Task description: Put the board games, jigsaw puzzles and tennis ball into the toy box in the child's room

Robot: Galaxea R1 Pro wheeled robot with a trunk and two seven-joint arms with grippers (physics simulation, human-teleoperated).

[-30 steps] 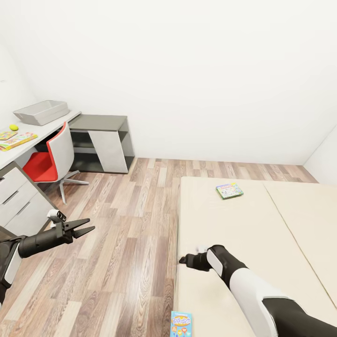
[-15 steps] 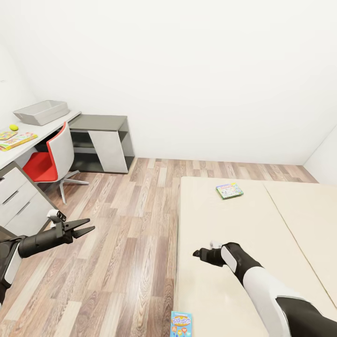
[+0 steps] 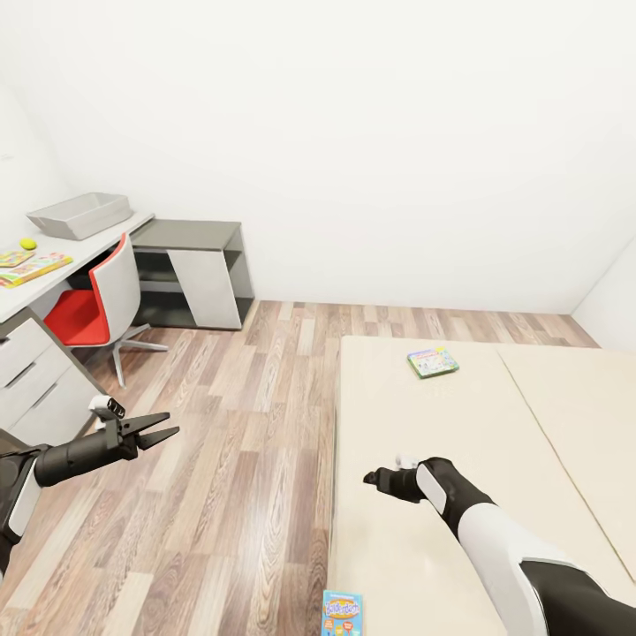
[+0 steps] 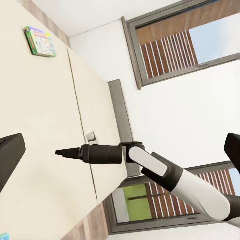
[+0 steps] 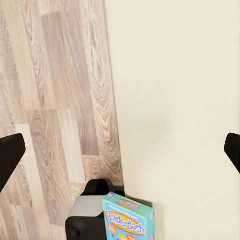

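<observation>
A green-bordered board game (image 3: 433, 361) (image 4: 40, 41) lies far out on the cream bed (image 3: 459, 424). A blue board game (image 3: 342, 612) (image 5: 129, 221) rests at the bed's near edge. My right gripper (image 3: 375, 480) (image 4: 62, 152) hovers open over the mattress between them, holding nothing. Over the wood floor my left gripper (image 3: 159, 435) is open and empty. On the table (image 3: 97, 243) at the left stand the grey toy box (image 3: 79, 215), the tennis ball (image 3: 28, 243) and flat colourful toys (image 3: 34, 266), too small to tell apart.
A red-and-white swivel chair (image 3: 97, 300) stands at the table beside white drawers (image 3: 31, 375). A lower dark grey cabinet (image 3: 190, 265) fills the corner. Wood floor (image 3: 238, 459) runs between table and bed. The left wrist view looks across the bed to slatted shutters (image 4: 170, 47).
My right arm has swung to the right, further over the mattress. The head view has shifted slightly. The left arm and the toys have not moved.
</observation>
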